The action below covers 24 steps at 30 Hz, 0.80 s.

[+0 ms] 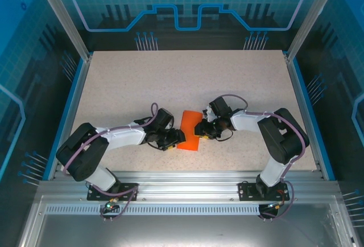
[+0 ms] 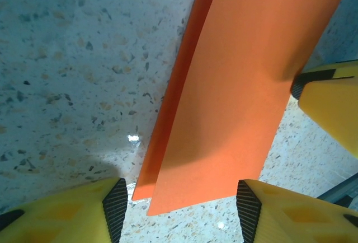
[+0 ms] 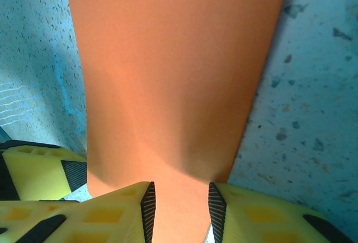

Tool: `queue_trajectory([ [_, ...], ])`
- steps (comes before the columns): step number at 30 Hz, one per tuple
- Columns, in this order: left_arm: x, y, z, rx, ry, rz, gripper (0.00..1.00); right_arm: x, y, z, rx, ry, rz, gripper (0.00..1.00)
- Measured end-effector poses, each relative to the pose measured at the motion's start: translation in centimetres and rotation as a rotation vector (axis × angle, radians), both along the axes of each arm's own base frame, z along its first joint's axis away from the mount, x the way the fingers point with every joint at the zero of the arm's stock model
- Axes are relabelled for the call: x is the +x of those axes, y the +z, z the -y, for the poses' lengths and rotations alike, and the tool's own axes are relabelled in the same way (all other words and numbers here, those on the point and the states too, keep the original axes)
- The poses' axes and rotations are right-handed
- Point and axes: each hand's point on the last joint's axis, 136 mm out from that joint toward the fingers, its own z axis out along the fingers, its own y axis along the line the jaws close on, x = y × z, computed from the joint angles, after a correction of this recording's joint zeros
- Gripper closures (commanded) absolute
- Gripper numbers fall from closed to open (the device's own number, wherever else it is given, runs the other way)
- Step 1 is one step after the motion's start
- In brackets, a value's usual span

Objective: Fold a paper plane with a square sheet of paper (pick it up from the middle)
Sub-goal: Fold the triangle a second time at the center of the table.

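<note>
The square sheet of paper (image 1: 189, 130) is bright orange and folded into a narrow rectangle with two layers, lying on the table between both arms. My left gripper (image 1: 170, 140) sits at its near left edge. In the left wrist view that gripper (image 2: 182, 212) is partly open, and the paper's short end (image 2: 224, 114) lies just ahead of the gap. My right gripper (image 1: 202, 128) is on the paper's right side. Its jaws (image 3: 182, 212) stand narrowly open over the paper (image 3: 173, 75), which runs into the gap between the pads and bulges slightly.
The speckled table (image 1: 187, 82) stretches away behind the paper, bounded by blue rails and glass walls. The right gripper's yellow finger (image 2: 330, 100) is at the paper's right edge in the left wrist view. A left finger (image 3: 39, 170) lies beside the paper in the right wrist view.
</note>
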Motion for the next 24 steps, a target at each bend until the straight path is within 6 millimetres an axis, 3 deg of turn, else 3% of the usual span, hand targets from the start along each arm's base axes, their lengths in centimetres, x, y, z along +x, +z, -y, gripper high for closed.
queue_trajectory([
  [17,0.0,0.4,0.9,-0.030,-0.021,0.017,0.47,0.0,0.0,0.0,0.003,0.000,-0.001,0.66],
  [24,0.7,1.8,1.4,-0.067,-0.021,0.067,0.46,0.0,0.0,0.0,0.005,0.000,0.002,0.65],
])
